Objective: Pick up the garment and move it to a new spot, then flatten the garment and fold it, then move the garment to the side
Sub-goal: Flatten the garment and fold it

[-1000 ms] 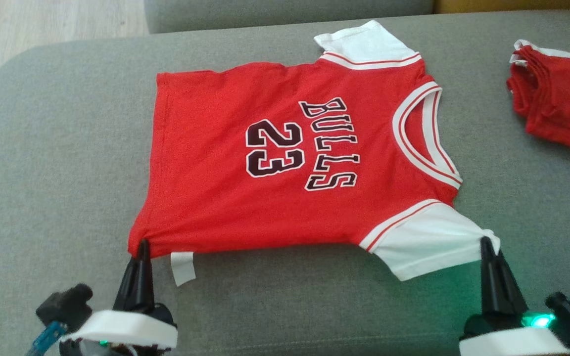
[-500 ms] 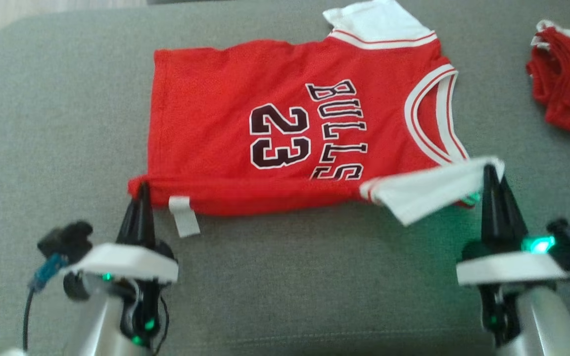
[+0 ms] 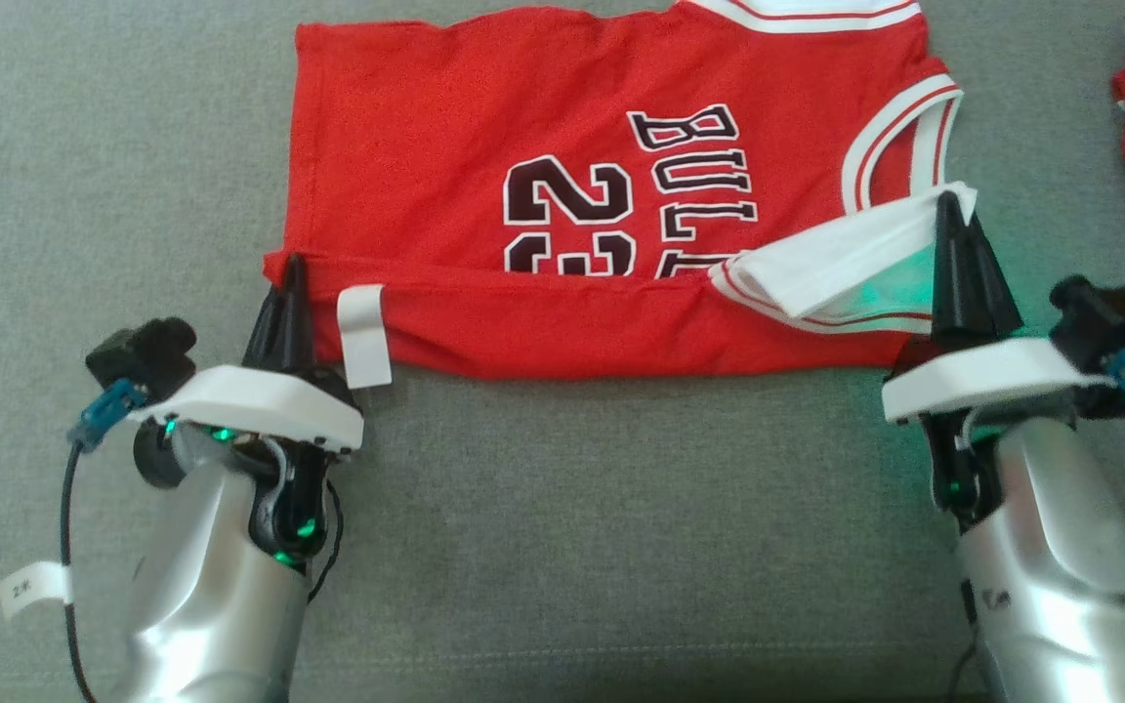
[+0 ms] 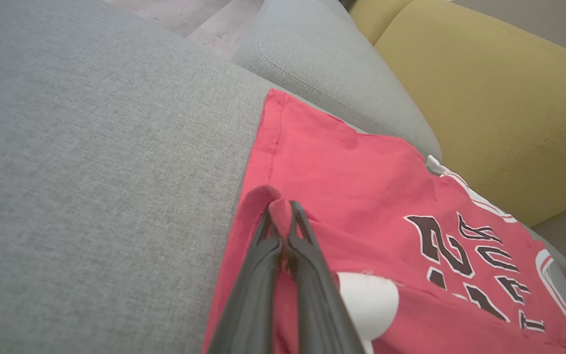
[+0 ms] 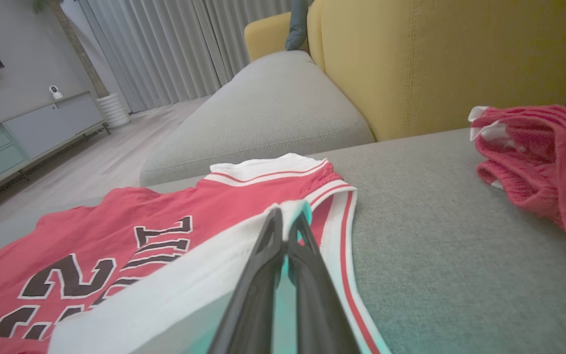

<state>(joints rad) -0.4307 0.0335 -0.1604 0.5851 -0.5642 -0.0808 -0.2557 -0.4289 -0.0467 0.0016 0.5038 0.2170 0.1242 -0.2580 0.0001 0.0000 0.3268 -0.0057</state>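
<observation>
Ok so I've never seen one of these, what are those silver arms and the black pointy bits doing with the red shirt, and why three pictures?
It's a two-armed robot folding a red Bulls 23 jersey on a grey sofa cushion. One picture comes from its head looking down; the other two from cameras on each wrist. The left gripper has its jaws shut on the hem corner, and the right gripper pinches the white sleeve, both lifting the near edge over. Another red garment lies off to the right.

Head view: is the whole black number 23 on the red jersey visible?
No, the lifted near edge of the red jersey is folded over, hiding the lower part of the black number 23.
</observation>
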